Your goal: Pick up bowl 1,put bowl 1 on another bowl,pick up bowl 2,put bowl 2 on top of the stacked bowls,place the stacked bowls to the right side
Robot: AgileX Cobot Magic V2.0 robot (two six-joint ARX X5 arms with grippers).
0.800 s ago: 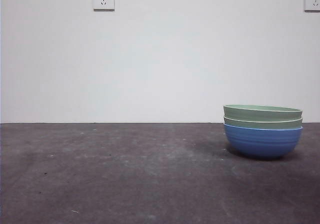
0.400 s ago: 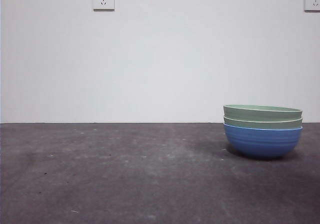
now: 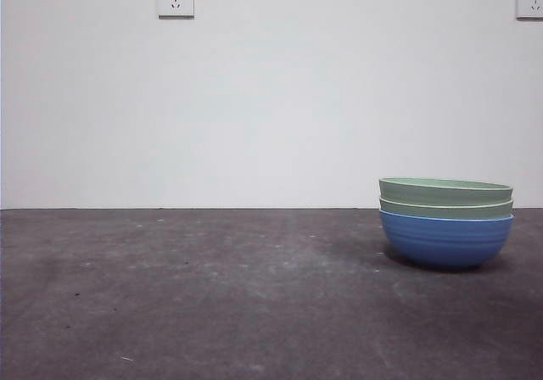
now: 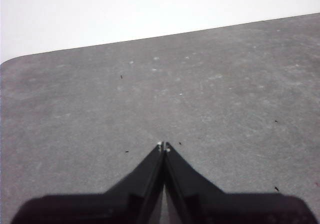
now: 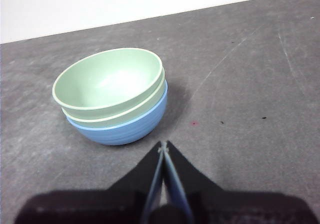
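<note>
Front view: stacked bowls [image 3: 446,223] on dark table [image 3: 212,304], white wall [image 3: 271,100]; both grippers shut, out of view.

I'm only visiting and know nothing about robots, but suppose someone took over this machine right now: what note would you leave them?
Left gripper: jaws shut, empty, above bare table, away from the bowls.
Right gripper: jaws shut, empty, just short of the stacked bowls, not touching them.
Stack: blue bowl at the bottom, two pale green bowls nested on top, standing on the right side of the table in the front view.
Done: stacking and placing to the right.
Left: apparently nothing.
</note>
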